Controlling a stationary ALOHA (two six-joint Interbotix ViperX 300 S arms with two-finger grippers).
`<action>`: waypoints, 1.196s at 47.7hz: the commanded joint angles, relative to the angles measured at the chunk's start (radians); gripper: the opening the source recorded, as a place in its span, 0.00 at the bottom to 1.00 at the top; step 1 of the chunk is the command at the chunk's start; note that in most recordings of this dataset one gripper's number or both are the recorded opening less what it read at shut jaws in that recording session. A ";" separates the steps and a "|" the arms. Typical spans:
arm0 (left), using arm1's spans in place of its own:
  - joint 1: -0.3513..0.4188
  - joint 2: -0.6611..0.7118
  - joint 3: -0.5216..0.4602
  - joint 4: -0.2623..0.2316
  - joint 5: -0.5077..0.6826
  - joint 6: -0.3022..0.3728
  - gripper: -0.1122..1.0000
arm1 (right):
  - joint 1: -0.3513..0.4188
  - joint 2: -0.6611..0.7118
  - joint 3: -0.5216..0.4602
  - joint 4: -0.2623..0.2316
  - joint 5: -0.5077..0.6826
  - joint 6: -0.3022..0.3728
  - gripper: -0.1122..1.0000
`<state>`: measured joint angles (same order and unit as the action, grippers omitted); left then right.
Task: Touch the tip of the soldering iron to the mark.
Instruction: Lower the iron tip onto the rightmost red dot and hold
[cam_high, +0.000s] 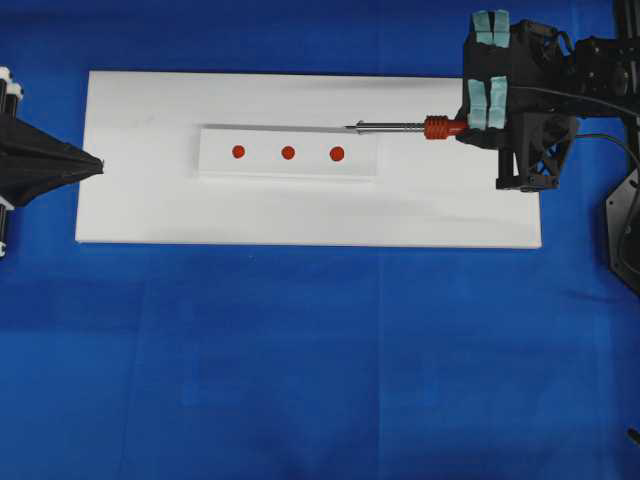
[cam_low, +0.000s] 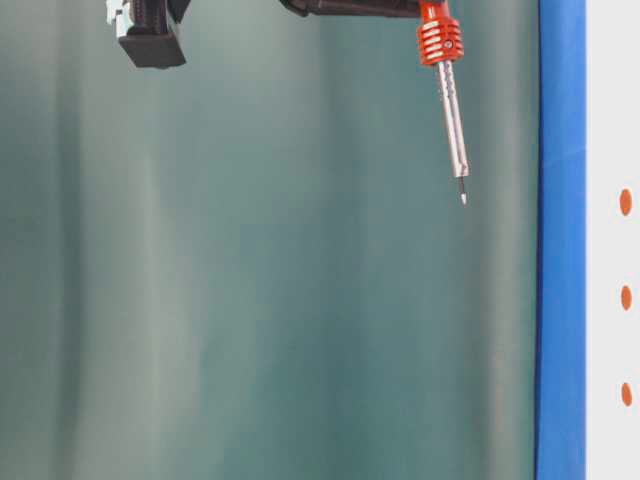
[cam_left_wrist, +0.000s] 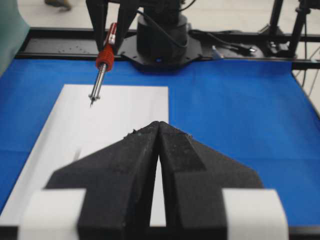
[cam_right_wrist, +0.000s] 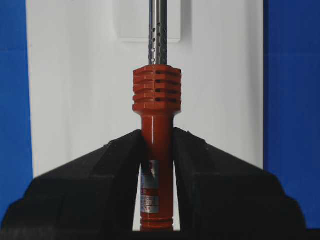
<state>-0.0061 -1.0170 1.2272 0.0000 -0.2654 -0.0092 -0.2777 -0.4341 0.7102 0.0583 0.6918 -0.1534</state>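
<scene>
The right gripper is clamped on the soldering iron, whose tip hangs above the strip's far edge, seemingly clear of the nearest red mark. Best lower it slowly, nudging toward that dot. The left gripper sits closed, idle

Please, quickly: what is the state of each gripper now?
Left gripper: closed, holding nothing.
Right gripper: closed on the soldering iron.
</scene>
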 joint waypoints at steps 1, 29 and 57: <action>0.000 0.005 -0.011 0.002 -0.012 -0.002 0.10 | -0.002 0.006 -0.012 -0.002 -0.006 0.003 0.16; 0.000 0.005 -0.009 0.003 -0.009 -0.002 0.10 | -0.002 0.198 -0.011 -0.002 -0.081 0.023 0.16; 0.000 0.005 -0.011 0.003 -0.011 0.000 0.10 | -0.012 0.249 0.029 -0.002 -0.133 0.023 0.16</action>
<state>-0.0061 -1.0170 1.2272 0.0015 -0.2654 -0.0092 -0.2823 -0.1764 0.7486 0.0583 0.5676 -0.1289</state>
